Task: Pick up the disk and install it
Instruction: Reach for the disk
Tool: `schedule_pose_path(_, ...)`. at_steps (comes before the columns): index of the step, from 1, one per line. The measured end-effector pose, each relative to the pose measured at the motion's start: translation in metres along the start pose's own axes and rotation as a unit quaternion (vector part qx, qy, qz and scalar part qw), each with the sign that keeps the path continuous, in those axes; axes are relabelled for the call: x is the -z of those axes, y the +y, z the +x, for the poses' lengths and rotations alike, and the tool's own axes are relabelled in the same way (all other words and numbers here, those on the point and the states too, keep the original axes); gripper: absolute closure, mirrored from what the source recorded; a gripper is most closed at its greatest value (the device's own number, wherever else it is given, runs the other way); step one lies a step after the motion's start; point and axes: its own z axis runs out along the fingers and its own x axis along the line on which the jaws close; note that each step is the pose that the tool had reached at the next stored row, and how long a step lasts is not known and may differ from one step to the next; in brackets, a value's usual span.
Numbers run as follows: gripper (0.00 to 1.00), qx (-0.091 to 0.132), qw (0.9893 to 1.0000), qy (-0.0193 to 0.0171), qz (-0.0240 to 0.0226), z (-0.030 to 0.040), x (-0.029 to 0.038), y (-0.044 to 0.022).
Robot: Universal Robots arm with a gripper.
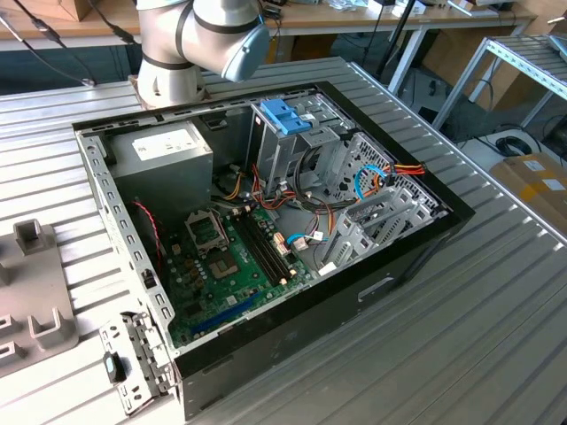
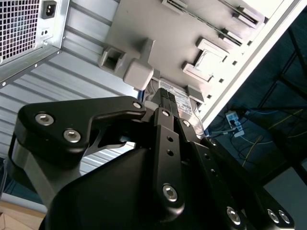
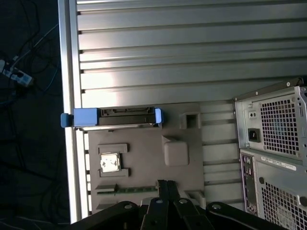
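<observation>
My black gripper [image 3: 168, 186] is hovering pinched narrow, empty, apart from the blue-framed silver-grey disk [image 3: 112, 117] standing edge-up on the flat grey fixture plate [image 3: 144, 143]. Holding still this high, I'm not risking toppling it off the ribbed aluminium table [image 3: 192, 48].

Looked down at a slant in the exterior view, from high over the near side of the bench [image 1: 496, 292], across the open computer case [image 1: 266, 221] toward the arm's base [image 1: 168, 80] at the far edge. Stood back enough to take in most of the bench top.

Faced almost straight down in the first wrist view, from fairly high, onto the grey fixture plate [image 3: 144, 158] at the bench's edge, past the gripper [image 3: 167, 184].

Sat much nearer in the second wrist view, peering along the gripper [image 2: 165, 98] at that plate [image 2: 158, 28].

Shared across both wrist views the plate, the bench edge and the case's rear panel [image 3: 273, 143]. Caught the plate [image 1: 31, 292] again at the exterior view's left.
</observation>
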Motion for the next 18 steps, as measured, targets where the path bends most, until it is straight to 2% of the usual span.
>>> schedule_pose_path(18,0.90,0.000,1.0000,0.0000,0.0003,0.0099,0.0003,-0.0007)
